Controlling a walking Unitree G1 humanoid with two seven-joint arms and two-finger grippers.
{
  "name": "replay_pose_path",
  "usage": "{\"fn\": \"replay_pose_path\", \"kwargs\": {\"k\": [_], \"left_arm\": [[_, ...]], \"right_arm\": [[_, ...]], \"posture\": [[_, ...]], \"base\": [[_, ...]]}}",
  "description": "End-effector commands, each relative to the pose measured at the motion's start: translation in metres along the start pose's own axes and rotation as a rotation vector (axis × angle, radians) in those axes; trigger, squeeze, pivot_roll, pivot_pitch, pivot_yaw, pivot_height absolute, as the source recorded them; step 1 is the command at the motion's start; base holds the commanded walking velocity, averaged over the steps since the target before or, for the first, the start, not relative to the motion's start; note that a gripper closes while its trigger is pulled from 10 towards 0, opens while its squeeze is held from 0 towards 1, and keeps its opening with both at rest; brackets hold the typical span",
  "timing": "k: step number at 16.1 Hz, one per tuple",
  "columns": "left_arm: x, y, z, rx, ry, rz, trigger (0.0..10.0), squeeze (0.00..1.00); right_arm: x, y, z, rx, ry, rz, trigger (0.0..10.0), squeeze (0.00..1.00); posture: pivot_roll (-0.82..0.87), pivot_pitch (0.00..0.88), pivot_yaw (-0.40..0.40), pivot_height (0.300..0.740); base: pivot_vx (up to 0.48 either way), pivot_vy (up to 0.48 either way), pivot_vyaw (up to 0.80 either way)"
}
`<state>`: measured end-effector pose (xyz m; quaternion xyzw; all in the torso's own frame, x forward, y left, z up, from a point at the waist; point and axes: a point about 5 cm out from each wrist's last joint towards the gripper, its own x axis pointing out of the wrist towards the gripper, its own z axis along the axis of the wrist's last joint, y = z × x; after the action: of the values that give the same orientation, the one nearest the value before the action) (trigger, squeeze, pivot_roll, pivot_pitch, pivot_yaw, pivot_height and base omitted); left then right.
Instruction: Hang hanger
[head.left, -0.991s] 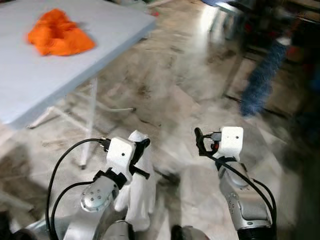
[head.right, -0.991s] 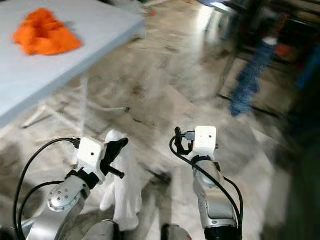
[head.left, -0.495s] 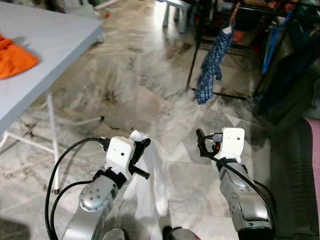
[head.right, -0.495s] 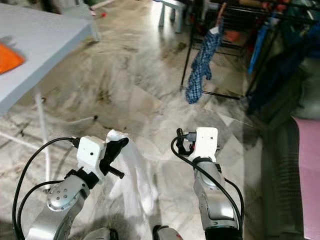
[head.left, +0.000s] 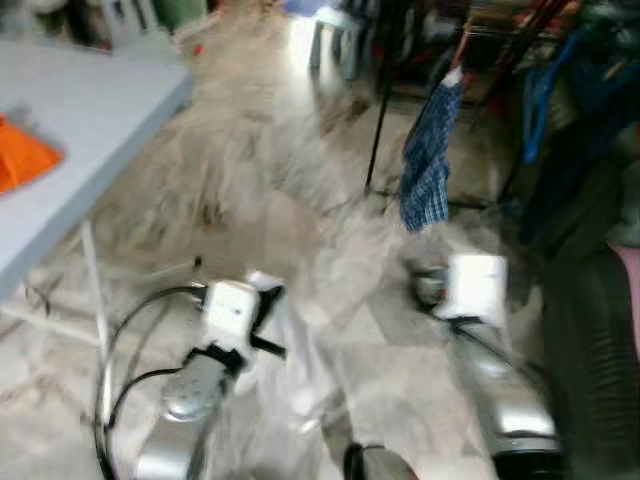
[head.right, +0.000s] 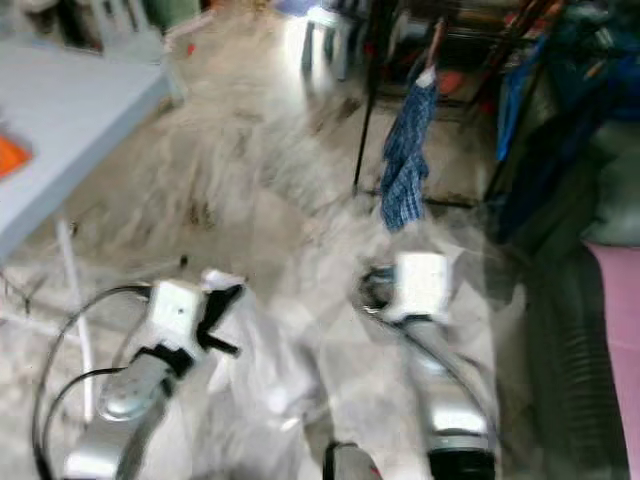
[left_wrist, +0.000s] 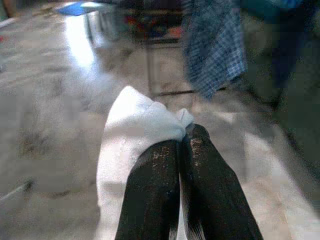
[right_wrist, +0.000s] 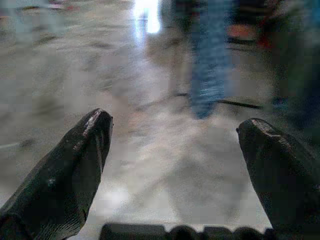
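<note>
Hanging straight down, white garment (left_wrist: 131, 131) pinched by left gripper (left_wrist: 181, 141) fingers; right gripper (right_wrist: 175, 135) fingers spread, empty.

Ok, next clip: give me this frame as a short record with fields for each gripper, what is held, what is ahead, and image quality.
left gripper: shut on white cloth
right gripper: open, holding nothing
ahead: blue checked garment hanging from dark clothes rack
to the robot's left: grey table with orange cloth on it
floor: marbled stone
image quality: head views blurred by motion
hanger: cannot make one out
</note>
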<state>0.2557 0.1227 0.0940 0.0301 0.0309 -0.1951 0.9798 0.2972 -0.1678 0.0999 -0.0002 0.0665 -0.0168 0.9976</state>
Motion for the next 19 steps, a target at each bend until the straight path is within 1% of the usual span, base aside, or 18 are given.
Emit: {"fn": "replay_pose_path", "kwargs": {"k": [1,2,4,5,7,8,9,10,12,15,16,18,19], "left_arm": [[-0.004,0.015,0.000,0.026,-0.013,0.063,10.0,0.00],[-0.006,0.018,-0.004,0.041,0.001,0.074,10.0,0.00],[-0.010,0.025,-0.015,0.035,0.025,0.113,10.0,0.00],[-0.011,0.026,-0.018,0.037,0.026,0.118,10.0,0.00],[-0.009,0.028,-0.024,0.040,0.038,0.140,10.0,0.00],[-0.007,0.028,-0.024,0.045,0.028,0.133,10.0,0.00],[-0.004,0.029,-0.023,0.056,0.015,0.132,10.0,0.00],[0.002,0.033,-0.014,0.062,-0.033,0.160,10.0,0.00],[0.006,0.036,-0.007,0.076,-0.068,0.166,10.0,0.00],[0.004,0.039,-0.012,0.081,-0.064,0.179,10.0,0.00],[0.001,0.037,-0.015,0.077,-0.055,0.192,10.0,0.00],[0.000,0.029,-0.018,0.065,-0.051,0.174,10.0,0.00],[0.001,0.025,-0.019,0.058,-0.054,0.164,10.0,0.00]], "right_arm": [[-0.001,0.006,-0.001,0.006,-0.007,0.016,10.0,0.00],[-0.003,0.002,-0.004,-0.003,0.000,0.007,10.0,0.00],[-0.011,-0.008,-0.013,-0.023,0.023,-0.009,10.0,0.00],[-0.013,-0.011,-0.016,-0.026,0.029,-0.013,10.0,0.00],[-0.019,-0.016,-0.024,-0.030,0.046,-0.021,10.0,0.00],[-0.021,-0.017,-0.027,-0.030,0.050,-0.025,10.0,0.00],[-0.021,-0.016,-0.028,-0.029,0.051,-0.028,10.0,0.00],[-0.022,-0.016,-0.029,-0.030,0.053,-0.024,10.0,0.00],[-0.022,-0.017,-0.030,-0.036,0.053,-0.016,10.0,0.00],[-0.019,-0.014,-0.031,-0.036,0.058,-0.001,10.0,0.00],[-0.017,-0.009,-0.030,-0.035,0.055,0.018,10.0,0.00],[-0.016,-0.003,-0.030,-0.032,0.057,0.034,10.0,0.00],[-0.016,-0.003,-0.030,-0.028,0.055,0.032,10.0,0.00]], "posture": [[-0.04,0.106,-0.033,0.740],[-0.04,0.092,-0.030,0.740],[-0.04,0.038,-0.023,0.740],[-0.04,0.022,-0.020,0.740],[-0.04,0.000,-0.008,0.740],[-0.05,0.000,-0.003,0.740],[-0.05,0.000,0.001,0.740],[-0.05,0.000,0.007,0.740],[-0.04,0.000,0.004,0.740],[-0.04,0.000,-0.004,0.740],[-0.04,0.000,-0.010,0.740],[-0.04,0.000,-0.008,0.740],[-0.04,0.000,-0.006,0.740]], "base": [[0.307,0.255,0.00],[0.307,0.247,0.00],[0.308,0.253,0.00],[0.311,0.247,0.00],[0.156,0.120,0.00],[0.000,0.000,0.00],[0.000,0.000,0.00],[0.000,0.000,0.00],[0.000,0.000,0.00],[0.000,0.000,-0.66],[0.000,0.000,-0.80],[0.281,0.000,0.00],[0.296,0.000,0.00]]}}
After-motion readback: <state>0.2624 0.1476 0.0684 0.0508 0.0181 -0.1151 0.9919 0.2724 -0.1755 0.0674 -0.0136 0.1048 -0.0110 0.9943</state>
